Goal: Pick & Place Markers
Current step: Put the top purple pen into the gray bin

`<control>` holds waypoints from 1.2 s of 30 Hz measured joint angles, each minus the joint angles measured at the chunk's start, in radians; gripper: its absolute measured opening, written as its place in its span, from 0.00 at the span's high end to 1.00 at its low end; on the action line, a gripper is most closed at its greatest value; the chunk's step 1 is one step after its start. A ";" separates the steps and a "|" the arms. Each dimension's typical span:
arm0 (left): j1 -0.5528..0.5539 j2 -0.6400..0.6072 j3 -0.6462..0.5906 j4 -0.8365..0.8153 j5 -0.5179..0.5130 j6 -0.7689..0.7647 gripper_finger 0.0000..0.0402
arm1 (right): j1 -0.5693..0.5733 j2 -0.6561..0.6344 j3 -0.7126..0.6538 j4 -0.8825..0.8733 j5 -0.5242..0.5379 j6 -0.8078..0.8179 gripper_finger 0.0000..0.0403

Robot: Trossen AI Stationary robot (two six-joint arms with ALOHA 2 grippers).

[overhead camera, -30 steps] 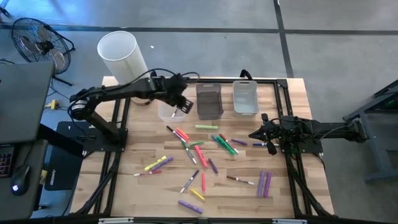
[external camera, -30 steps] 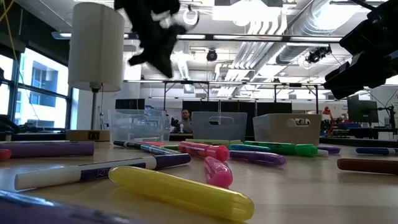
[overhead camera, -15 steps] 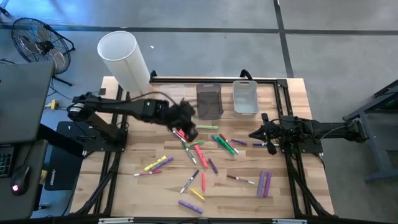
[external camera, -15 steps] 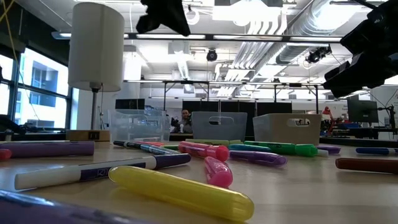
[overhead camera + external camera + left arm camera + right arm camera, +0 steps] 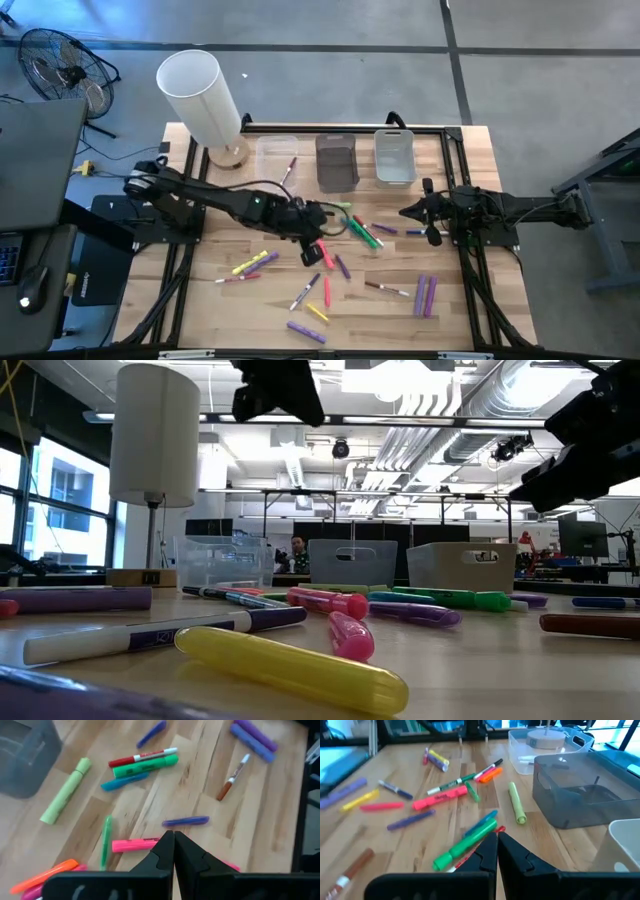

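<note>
Left gripper (image 5: 173,845) shut, empty, above scattered markers (image 5: 330,245)

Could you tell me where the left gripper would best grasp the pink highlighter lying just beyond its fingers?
Probably mid-barrel on the pink highlighter, coming straight down, with the left gripper opened across its width. It lies flat on the wooden table, and the thin green marker crowds one end.

Bright overhead light, soft shadows; left wrist view blurred.

Both arms over the desk, fingers pressed together.
The left gripper (image 5: 312,243) reaches far toward mid-desk on a stretched, high arm; the right gripper (image 5: 428,213) hangs at the right side, arm folded.
</note>
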 joint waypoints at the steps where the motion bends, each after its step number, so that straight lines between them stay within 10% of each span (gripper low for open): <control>1: -0.005 0.011 0.000 0.012 0.000 0.001 1.00 | 0.000 0.000 0.000 0.008 0.000 0.014 0.99; 14: -0.088 0.091 -0.047 0.093 -0.051 0.102 1.00 | 0.000 0.000 0.000 0.023 -0.014 0.132 0.99; 24: -0.135 0.017 -0.379 0.331 0.006 0.025 1.00 | 0.015 0.022 0.005 0.212 -0.037 0.295 1.00; 36: -0.157 -0.323 -0.760 0.472 -0.064 0.001 1.00 | 0.110 0.521 0.363 -0.023 0.278 0.236 1.00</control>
